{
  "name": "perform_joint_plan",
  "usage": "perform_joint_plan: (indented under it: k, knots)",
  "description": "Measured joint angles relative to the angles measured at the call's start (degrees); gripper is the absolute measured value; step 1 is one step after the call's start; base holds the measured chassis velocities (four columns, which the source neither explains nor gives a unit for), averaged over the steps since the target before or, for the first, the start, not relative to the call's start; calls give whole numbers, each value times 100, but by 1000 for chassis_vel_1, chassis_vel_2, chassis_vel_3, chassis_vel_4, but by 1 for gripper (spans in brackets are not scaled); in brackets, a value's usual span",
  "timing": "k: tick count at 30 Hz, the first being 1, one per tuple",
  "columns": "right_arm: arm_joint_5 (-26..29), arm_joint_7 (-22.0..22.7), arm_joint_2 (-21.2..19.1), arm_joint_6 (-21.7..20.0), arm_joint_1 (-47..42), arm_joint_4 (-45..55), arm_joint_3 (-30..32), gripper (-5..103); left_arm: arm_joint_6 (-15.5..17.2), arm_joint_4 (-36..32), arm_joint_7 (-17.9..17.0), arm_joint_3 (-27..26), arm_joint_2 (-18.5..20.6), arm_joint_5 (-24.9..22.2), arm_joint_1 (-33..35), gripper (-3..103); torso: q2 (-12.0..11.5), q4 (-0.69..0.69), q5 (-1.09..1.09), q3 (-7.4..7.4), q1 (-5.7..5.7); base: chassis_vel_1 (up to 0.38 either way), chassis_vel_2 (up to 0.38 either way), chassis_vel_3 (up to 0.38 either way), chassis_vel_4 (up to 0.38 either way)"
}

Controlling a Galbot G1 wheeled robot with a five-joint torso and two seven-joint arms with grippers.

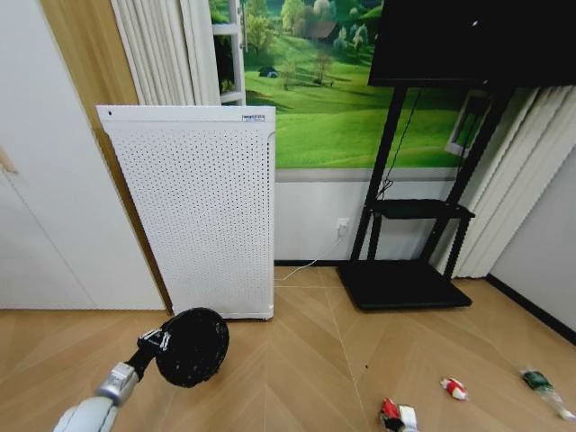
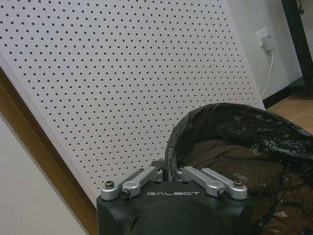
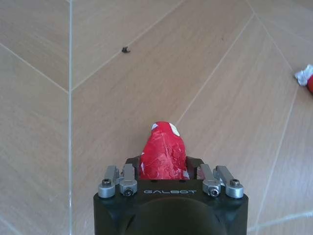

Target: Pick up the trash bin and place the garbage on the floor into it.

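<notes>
From my head camera, my left gripper [image 1: 155,343] held the trash bin [image 1: 191,346] by its rim, low at my left, the bin tipped with its mouth toward me, in front of the white perforated appliance [image 1: 200,216]. On the wood floor [image 1: 306,360] to my right lay the garbage: a red piece [image 1: 390,413] between my right gripper's fingers, a red-and-white piece [image 1: 454,389] farther right, and a small green bottle [image 1: 540,382] nearest the wall. A black TV stand [image 1: 405,270] stood behind them.

From my left wrist, my jaws were pinched on the bin's rim [image 2: 171,156], the black liner bag [image 2: 234,122] crumpled over the mesh, the perforated panel [image 2: 122,88] close behind.

From my right wrist, my right gripper [image 3: 164,171] was closing on a red wrapper [image 3: 163,155], which stuck out between the fingers above the floorboards [image 3: 98,98]. Another red-and-white scrap [image 3: 305,77] lay well apart at the edge, and a tiny dark speck [image 3: 125,49] sat on the boards.
</notes>
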Motion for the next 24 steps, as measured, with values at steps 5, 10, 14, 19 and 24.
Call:
perform_joint_plan:
  k: [5, 10, 14, 19, 24]
  knots:
    - [580, 358, -112, -293, -212, 711, 118, 50, -1, 1, -16, 57, -20, 4, -46, 6, 0, 1, 0, 0, 0, 0, 0, 0, 0]
    - [778, 583, -258, -417, -448, 1374, 362, 50, -1, -6, -32, 111, -35, 4, -88, 6, 0, 3, 0, -1, 0, 0, 0, 0, 0]
    - [708, 640, -408, -416, -731, 2025, 713, 50, 5, -14, -70, 189, -71, 1, -152, 6, 0, 2, -1, -1, 0, 0, 0, 0, 0]
    - [430, 341, -629, -288, -1307, 3239, 1234, 50, 8, 85, -184, 448, -177, 17, -336, 6, 0, 2, -3, -2, 0, 0, 0, 0, 0]
    - [-328, -756, -737, 734, -1717, 4098, 1346, 50, 35, 60, -212, 718, -334, 115, -431, 6, 1, 2, -3, -1, 0, 0, 0, 0, 0]
